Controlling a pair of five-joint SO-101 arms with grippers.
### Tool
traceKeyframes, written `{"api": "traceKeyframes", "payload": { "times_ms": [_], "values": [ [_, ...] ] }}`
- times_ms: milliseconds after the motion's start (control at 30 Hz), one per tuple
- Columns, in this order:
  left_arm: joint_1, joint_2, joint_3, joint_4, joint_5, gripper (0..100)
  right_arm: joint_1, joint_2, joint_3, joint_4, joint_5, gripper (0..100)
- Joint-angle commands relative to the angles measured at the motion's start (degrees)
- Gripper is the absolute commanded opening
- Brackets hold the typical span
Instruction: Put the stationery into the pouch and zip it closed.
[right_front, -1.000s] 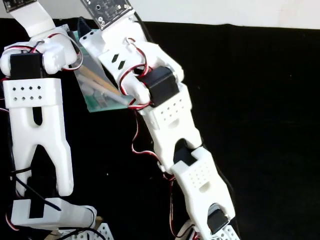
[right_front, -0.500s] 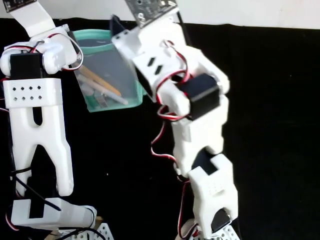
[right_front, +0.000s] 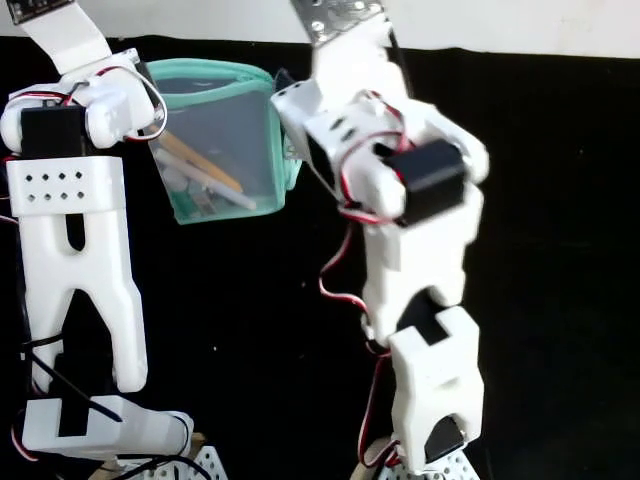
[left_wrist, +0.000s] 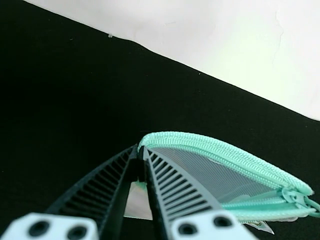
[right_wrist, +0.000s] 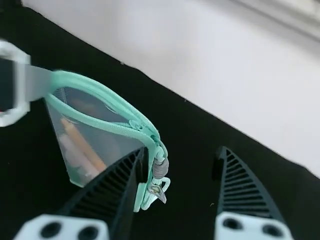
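A mint-green pouch (right_front: 222, 130) with clear sides hangs above the black table, its zip line drawn across the top. Inside it lie a wooden pencil (right_front: 200, 165) and pale stationery pieces (right_front: 195, 195). My left gripper (right_front: 148, 78) is shut on the pouch's left end; in the left wrist view its fingertips (left_wrist: 141, 152) pinch the mint edge of the pouch (left_wrist: 220, 165). My right gripper (right_wrist: 180, 165) is open at the other end, with the zipper pull (right_wrist: 159, 172) dangling against one finger. The pencil (right_wrist: 82, 145) shows through the pouch wall (right_wrist: 100, 125).
Black cloth (right_front: 540, 200) covers the table, with a white wall strip (right_front: 500, 25) behind it. Both white arms stand close together, one on each side of the pouch. Red servo wires (right_front: 340, 270) hang beside the right arm.
The right arm has swung to the right, off the front of the pouch, and now sits at its right end. The pouch has kept the same tilt. The left arm has stayed put.
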Motion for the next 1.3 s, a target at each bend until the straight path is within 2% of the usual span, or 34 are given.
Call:
{"api": "traceKeyframes", "payload": {
  "times_ms": [0,167,567,1000,1100,1267],
  "values": [
    [1.63,5.93,1.71,0.97,0.18,1,0.66,2.15,5.41,0.57,-0.35,21.0],
    [1.63,5.93,1.71,0.97,0.18,1,1.45,6.02,10.24,0.57,-0.35,21.0],
    [1.63,5.93,1.71,0.97,0.18,1,6.55,6.81,10.68,0.66,-0.18,21.0],
    [1.63,5.93,1.71,0.97,0.18,1,6.29,6.20,11.91,0.84,-0.44,21.0],
    [1.63,5.93,1.71,0.97,0.18,1,5.93,1.63,20.09,0.84,-0.88,21.0],
    [1.63,6.02,1.71,0.97,0.18,1,4.00,-12.26,43.65,0.57,-2.90,21.2]
  ]
}}
